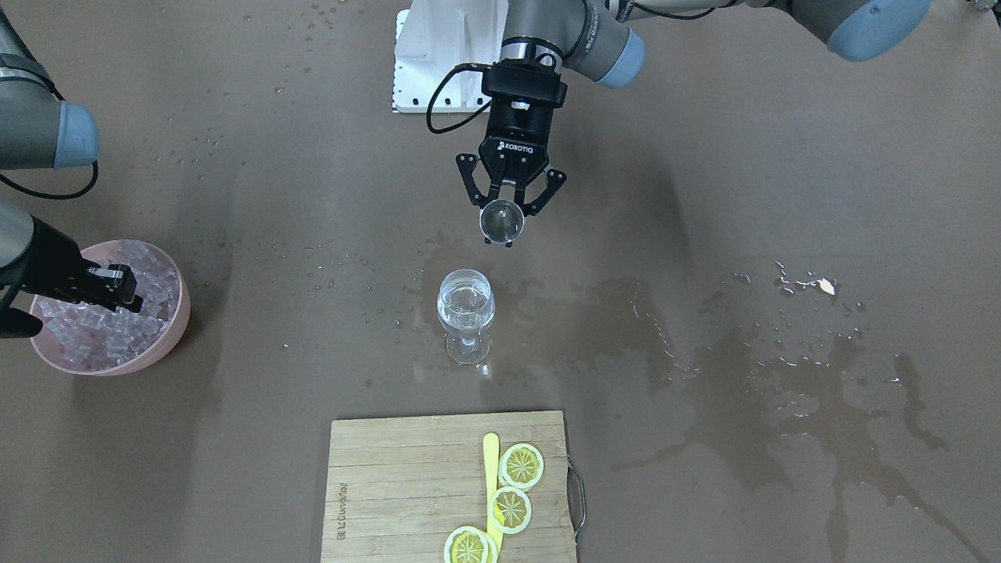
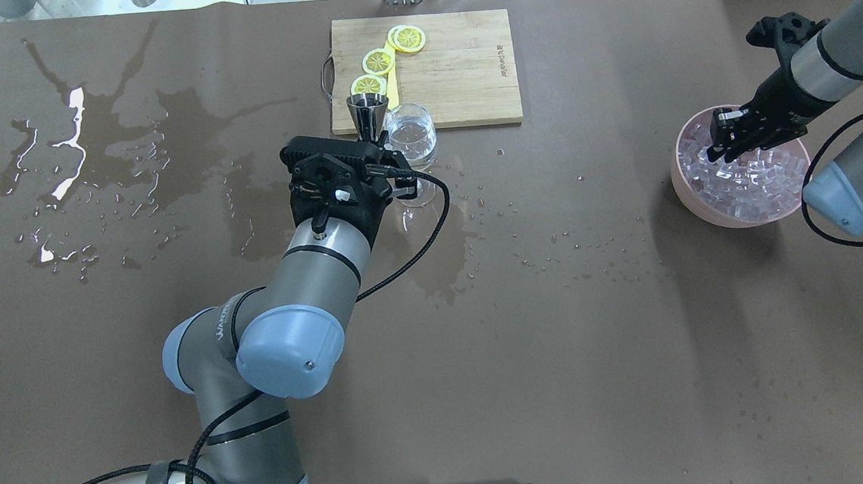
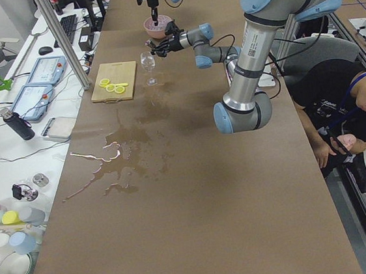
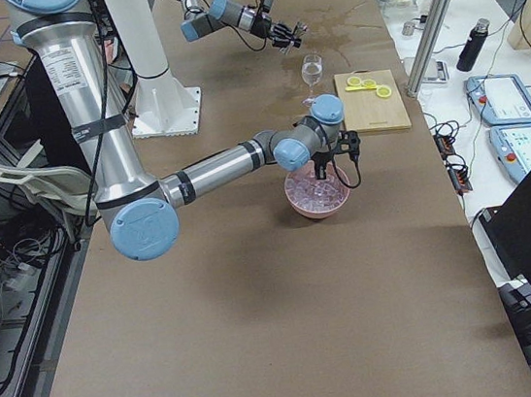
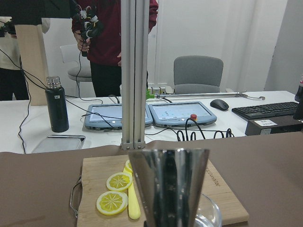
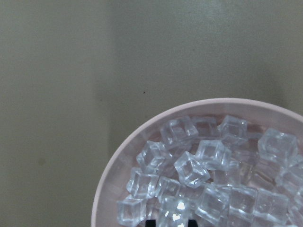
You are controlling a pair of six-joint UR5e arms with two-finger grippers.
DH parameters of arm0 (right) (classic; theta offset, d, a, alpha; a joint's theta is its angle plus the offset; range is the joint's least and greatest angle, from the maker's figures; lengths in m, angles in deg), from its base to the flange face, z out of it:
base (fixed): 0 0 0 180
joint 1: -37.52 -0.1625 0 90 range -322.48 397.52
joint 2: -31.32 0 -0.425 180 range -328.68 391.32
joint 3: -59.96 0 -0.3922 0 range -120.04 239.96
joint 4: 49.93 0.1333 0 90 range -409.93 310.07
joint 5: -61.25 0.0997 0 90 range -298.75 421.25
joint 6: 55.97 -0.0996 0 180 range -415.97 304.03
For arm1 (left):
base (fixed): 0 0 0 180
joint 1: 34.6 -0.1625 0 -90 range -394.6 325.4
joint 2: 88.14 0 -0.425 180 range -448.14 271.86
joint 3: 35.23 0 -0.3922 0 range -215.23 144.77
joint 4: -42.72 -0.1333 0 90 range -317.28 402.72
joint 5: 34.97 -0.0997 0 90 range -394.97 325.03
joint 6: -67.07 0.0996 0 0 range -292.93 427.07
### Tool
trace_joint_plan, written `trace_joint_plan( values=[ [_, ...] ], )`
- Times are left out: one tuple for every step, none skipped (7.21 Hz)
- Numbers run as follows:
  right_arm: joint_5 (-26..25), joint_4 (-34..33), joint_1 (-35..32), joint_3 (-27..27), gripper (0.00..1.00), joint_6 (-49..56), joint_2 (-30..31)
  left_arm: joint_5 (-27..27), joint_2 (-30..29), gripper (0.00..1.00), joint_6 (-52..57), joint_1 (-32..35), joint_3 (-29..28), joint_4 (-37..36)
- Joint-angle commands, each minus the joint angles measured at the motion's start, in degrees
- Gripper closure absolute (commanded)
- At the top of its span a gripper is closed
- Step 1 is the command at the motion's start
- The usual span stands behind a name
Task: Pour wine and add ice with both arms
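Just robot-side of the wine glass [image 1: 466, 313], we log the left gripper [image 1: 502, 209] clamped on an upright jigger [image 2: 367, 113]; the wine [image 1: 464, 301] sits in the glass. Well off on its right-arm side, ice [image 1: 94, 332] fills a pink bowl [image 1: 182, 309], with the right gripper [image 1: 129, 295], the nearer one, down among the cubes; whether it pinches one we cannot tell.

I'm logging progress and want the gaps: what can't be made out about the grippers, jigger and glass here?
Right gripper: whether it grips an ice cube; tips sunk in the bowl in exterior views, cut by the right wrist view's bottom edge.
Jigger: whether it is empty; front view shows only glare inside, left wrist view only its outer wall.
Glass: how much wine it holds; clear on clear, cut off in the left wrist view.
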Motion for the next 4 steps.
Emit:
trace_joint_plan(
  values=[
    [0.1, -5.2, -1.2, 1.8, 1.0, 0.4, -1.7, 1.1, -0.9, 0.75, 0.1, 1.4, -0.4, -1.5],
    [0.0, -6.1, -1.3, 2.4, 1.0, 0.4, -2.2, 2.3, -1.1, 0.75, 0.1, 2.1, -0.5, -2.8],
    [0.0, -6.2, -1.5, 2.5, 1.0, 0.4, -2.2, 2.4, -1.1, 0.75, 0.0, 2.1, -0.6, -3.1],
    [0.1, -6.2, -1.8, 3.2, 1.0, 0.4, -2.1, 2.4, -1.9, 0.75, 0.0, 2.1, -0.7, -4.5]
  ],
)
